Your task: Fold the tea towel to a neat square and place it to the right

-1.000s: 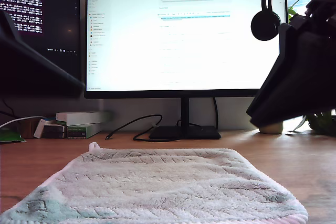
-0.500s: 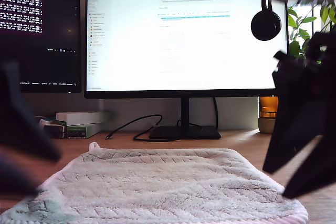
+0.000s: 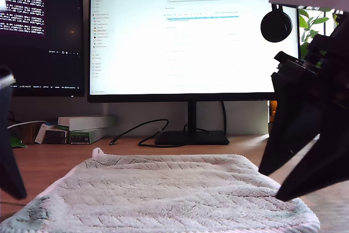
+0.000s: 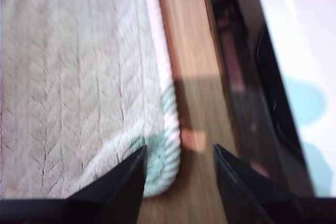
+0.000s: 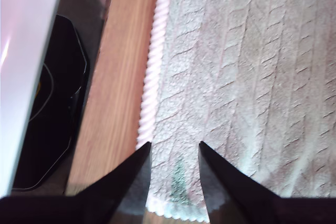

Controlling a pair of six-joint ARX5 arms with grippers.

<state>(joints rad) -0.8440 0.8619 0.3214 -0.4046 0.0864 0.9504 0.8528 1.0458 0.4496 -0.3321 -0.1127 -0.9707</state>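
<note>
Okay, exterior view, left to right. A dark arm [image 3: 8, 135] sits at 9 o'clock on the frame edge. The tea towel [image 3: 174, 189] lies flat and unfolded on the wooden desk [image 3: 49, 162], filling 6 o'clock in front of the monitor [image 3: 185, 36]. It is fluffy off-white terry with an embossed leaf rib, pale green patches at the near corners and a whitish corded edge. Another dark arm [image 3: 311, 129] is at 3 to 4 o'clock, over the towel's near corner on the exterior view's right.

Boxes [image 3: 82, 128] and a cable [image 3: 142, 132] sit behind the towel, well apart from it. Bare wood runs along both side edges.

My first end effector [image 4: 178, 148] is spread and holds nothing. It straddles a green-tinted towel [image 4: 68, 77] corner, one tip over cloth and one over bare desk [image 4: 194, 77].

My second end effector [image 5: 174, 144] is also spread and empty. Both tips hang over the towel [image 5: 247, 66] just inside the corded edge, with a desk [image 5: 121, 77] strip beside it.
</note>
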